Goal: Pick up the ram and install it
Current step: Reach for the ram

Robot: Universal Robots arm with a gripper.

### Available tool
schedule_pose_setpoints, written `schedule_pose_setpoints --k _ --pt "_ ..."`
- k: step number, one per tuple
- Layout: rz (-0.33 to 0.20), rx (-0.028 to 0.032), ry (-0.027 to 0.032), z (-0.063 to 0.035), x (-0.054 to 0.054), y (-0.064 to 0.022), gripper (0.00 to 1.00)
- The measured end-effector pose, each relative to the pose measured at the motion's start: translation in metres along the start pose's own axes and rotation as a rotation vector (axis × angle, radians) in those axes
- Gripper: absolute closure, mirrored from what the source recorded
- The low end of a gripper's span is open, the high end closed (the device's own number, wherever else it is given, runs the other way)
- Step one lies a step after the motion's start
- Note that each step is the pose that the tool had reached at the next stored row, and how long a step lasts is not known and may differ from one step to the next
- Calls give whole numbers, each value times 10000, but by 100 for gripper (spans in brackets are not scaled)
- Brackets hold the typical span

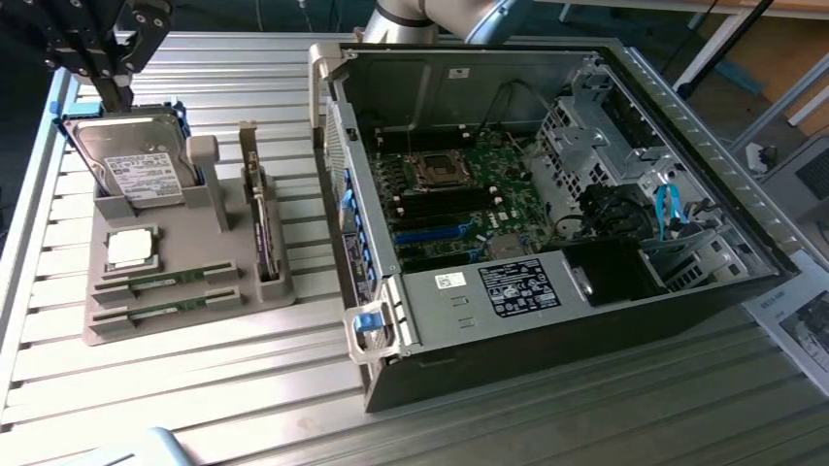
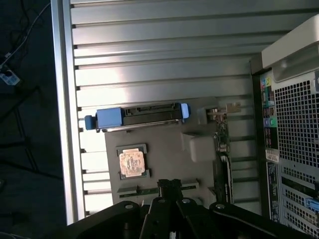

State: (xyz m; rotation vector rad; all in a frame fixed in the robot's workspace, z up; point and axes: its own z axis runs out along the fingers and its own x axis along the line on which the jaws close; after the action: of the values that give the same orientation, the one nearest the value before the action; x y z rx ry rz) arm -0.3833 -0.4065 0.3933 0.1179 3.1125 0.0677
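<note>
Two ram sticks (image 1: pixel 166 282) (image 1: pixel 170 308), thin and green, lie in slots at the near end of a grey parts holder (image 1: pixel 194 218). My gripper (image 1: pixel 118 95) hangs high above the holder's far end, over the hard drive (image 1: pixel 140 165), at the exterior view's left. Its fingers are shut together with nothing between them. In the wrist view the gripper (image 2: pixel 169 185) looks down at the holder, its tips in front of one ram stick (image 2: pixel 143 189). The open computer case (image 1: pixel 545 194) shows its motherboard (image 1: pixel 453 189) at the exterior view's right.
The holder also carries a square silver processor (image 1: pixel 131 248) (image 2: pixel 132 163) and an upright dark expansion card (image 1: pixel 264 228) (image 2: pixel 222 149). Everything rests on a ribbed metal table (image 1: pixel 194 388). The case wall (image 1: pixel 340 165) stands close beside the holder.
</note>
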Motion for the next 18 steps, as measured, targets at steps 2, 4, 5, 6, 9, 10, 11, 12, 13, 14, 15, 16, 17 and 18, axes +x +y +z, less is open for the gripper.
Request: schedule_pose_setpoints --k 2,4,5,6,9,10,11,12,13,14,15,16,17,18 --pt "1 1 0 -2 -3 -43 90" --pt "1 1 1 -5 -8 -100 90" --pt "0 1 0 -5 -9 -121 90" --pt "1 1 -1 -6 -12 -151 90" --pt "0 3 0 -10 -17 -226 90" --pt "0 3 -1 -11 -20 -265 90" --pt "0 5 0 -13 -23 -295 90" --pt "1 5 0 -14 -24 -320 90" --pt "0 7 -1 -16 -29 -381 90" --pt "0 8 -1 -17 -31 -408 90" --pt "0 10 -1 -18 -33 -434 90" --pt "0 12 0 -20 -35 -457 90" --pt "0 12 -1 -21 -37 -480 90" --pt "1 14 -1 -22 -38 -506 90"
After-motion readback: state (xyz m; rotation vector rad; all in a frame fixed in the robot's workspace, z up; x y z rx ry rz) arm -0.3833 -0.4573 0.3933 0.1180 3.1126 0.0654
